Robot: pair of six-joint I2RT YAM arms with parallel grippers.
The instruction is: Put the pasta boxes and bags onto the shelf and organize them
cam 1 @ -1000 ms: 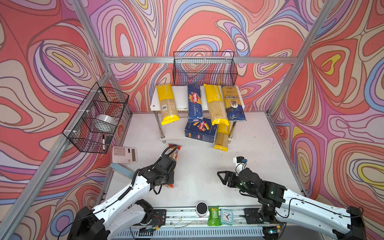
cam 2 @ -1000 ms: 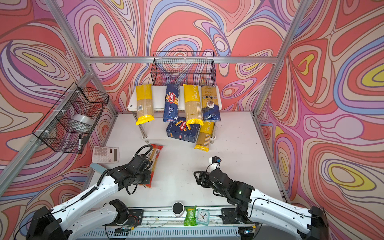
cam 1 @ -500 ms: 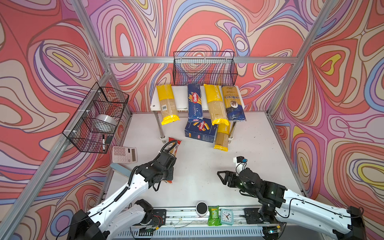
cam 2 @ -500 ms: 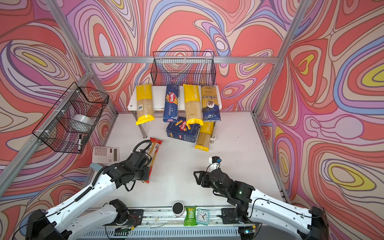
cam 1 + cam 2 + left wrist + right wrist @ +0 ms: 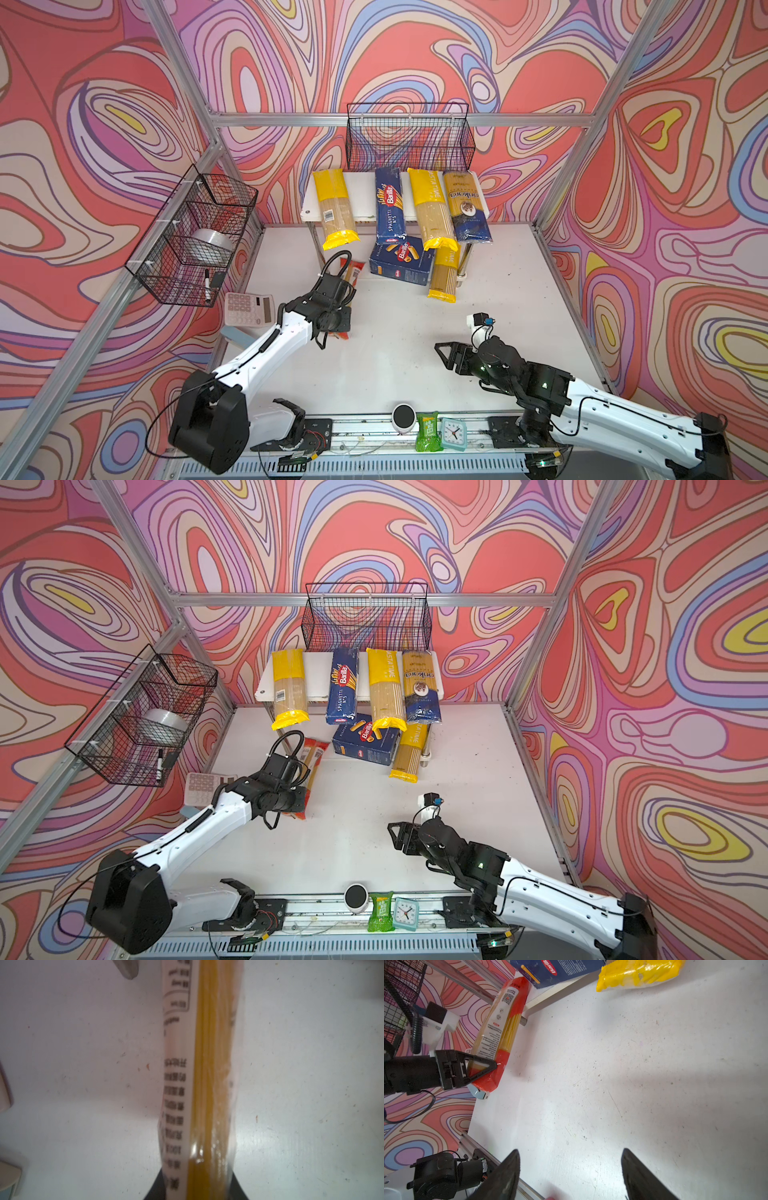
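My left gripper (image 5: 344,321) (image 5: 300,802) (image 5: 481,1068) is shut on the near end of the red-ended spaghetti bag (image 5: 352,270) (image 5: 313,752) (image 5: 199,1084) (image 5: 500,1028), whose far end points toward the shelf (image 5: 361,199) (image 5: 318,679). The shelf's top board carries a yellow-ended bag (image 5: 336,208), the Barilla spaghetti box (image 5: 390,208), another yellow-ended bag (image 5: 432,212) and the gold and dark blue bag (image 5: 467,208). Below lie the rigatoni box (image 5: 399,259) and a third yellow-ended bag (image 5: 444,274). My right gripper (image 5: 446,353) (image 5: 399,833) (image 5: 571,1159) stands open over bare table.
A calculator (image 5: 249,309) and a grey-blue block (image 5: 237,334) lie left of the held bag. Black wire baskets hang on the left wall (image 5: 195,232) and above the shelf (image 5: 409,137). A green snack packet (image 5: 427,430), small clock (image 5: 453,434) and black puck (image 5: 404,415) sit on the front rail.
My left gripper has carried the red-ended bag away from the front edge toward the shelf. The right arm has not moved.
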